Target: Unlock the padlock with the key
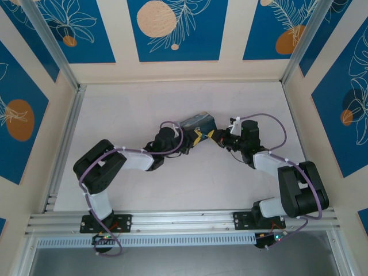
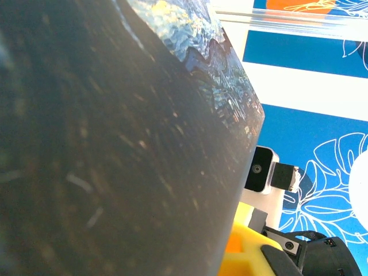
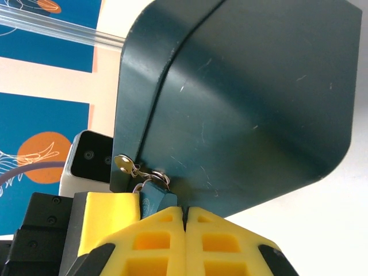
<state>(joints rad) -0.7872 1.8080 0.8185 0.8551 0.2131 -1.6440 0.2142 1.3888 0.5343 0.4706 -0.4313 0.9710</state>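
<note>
Tiny bluish padlock sits right at the tips of the right gripper, up against the lower edge of the square dark-teal tin. A brass-yellow bit and a small silvery ring stick out just above the blue body and touch the tin's edge. I cannot tell which of these small parts, if any, is the thin silvery key.

Right gripper: yellow fingers clenched, only a thin seam between them. The padlock is at their left tip; I cannot tell whether it is pinched. Just left of the padlock is one yellow finger of the left gripper, with a white-and-black wrist camera box above it.

Left gripper: clenched too, its own fingertips hidden behind the tin, so I cannot tell what it grips. From its wrist the tin's dark scratched side is pressed close and the swirly night-sky print shows along the top edge.

From above, both grippers meet nose to nose mid-table, and the tin lies tilted just behind them, touching the left one. Around them are the white tabletop and cream walls with blue floral panels.
</note>
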